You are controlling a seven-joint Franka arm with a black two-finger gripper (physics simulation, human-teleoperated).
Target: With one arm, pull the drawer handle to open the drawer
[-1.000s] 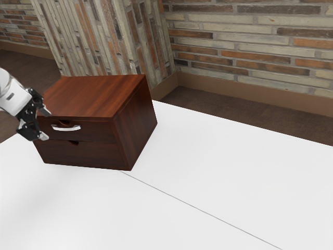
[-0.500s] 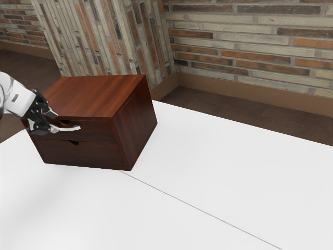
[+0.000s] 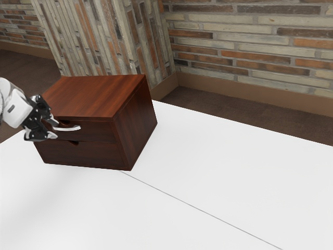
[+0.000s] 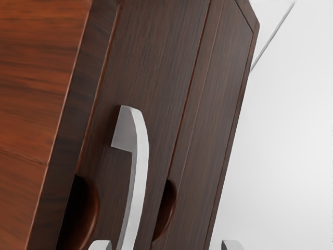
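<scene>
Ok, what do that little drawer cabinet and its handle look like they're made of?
The cabinet looks like dark reddish wood with a satin finish: streaky grain runs along its panels. The handle is probably brushed metal: pale grey, smooth, no grain.

No readable text, labels, brands, numbers or signs anywhere.

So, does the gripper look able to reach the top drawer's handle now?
Probably yes: the gripper is open right at one end of the handle, and nothing stands between them.
</scene>
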